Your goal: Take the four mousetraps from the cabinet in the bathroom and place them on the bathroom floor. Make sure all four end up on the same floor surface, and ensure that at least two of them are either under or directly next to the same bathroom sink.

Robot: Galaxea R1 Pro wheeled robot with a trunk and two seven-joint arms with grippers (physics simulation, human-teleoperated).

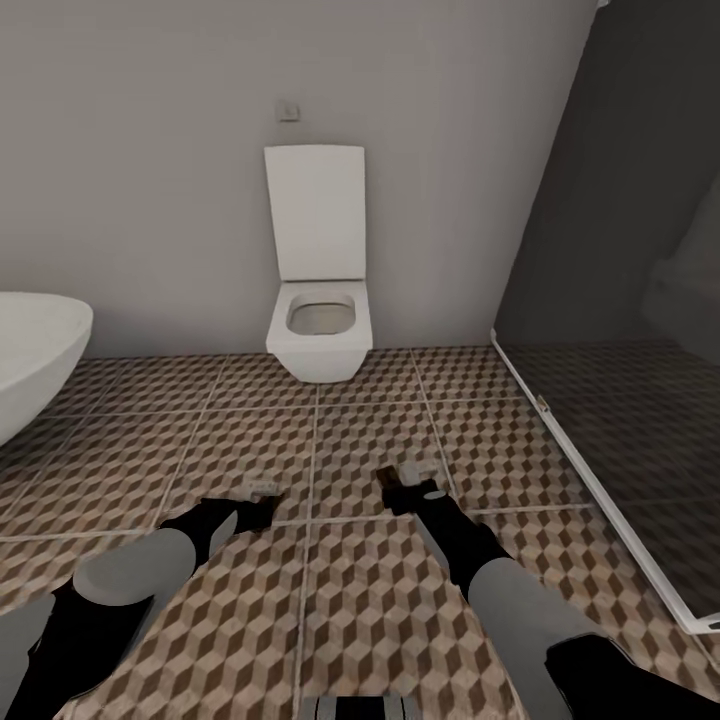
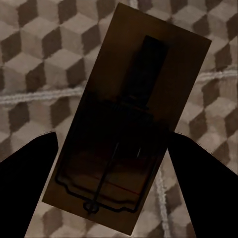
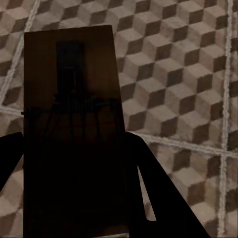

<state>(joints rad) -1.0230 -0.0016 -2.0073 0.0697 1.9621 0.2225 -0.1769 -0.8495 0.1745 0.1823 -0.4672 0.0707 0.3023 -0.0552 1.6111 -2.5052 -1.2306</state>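
Tiled with a brown, beige and white cube pattern, the bathroom floor [image 1: 360, 600] runs from the robot to a grey wall, where a white toilet [image 1: 320, 335] stands with its lid up. The rim of a white basin [image 1: 35, 350] shows at the left, and a dark glass shower screen [image 1: 620, 400] stands at the right. Both arms reach forward and low over the tiles, the left gripper [image 1: 262, 497] and the right gripper [image 1: 412, 485] well apart, each with a small pale thing at its tip, too small to make out from here.

Looking along the left gripper [image 2: 111, 163], a mousetrap [image 2: 131, 119] is clamped between the two dark fingers. Its long axis runs outward from the gripper, leaning a little to one side, with the red mark at the near end.

Looking along the right gripper [image 3: 74, 173], a second mousetrap [image 3: 74, 129] is gripped the same way, its long axis pointing straight out beyond the fingertips.

I judge two traps are fetched but not yet laid down; no trap lies on the tiles, and the other two remain to be brought.
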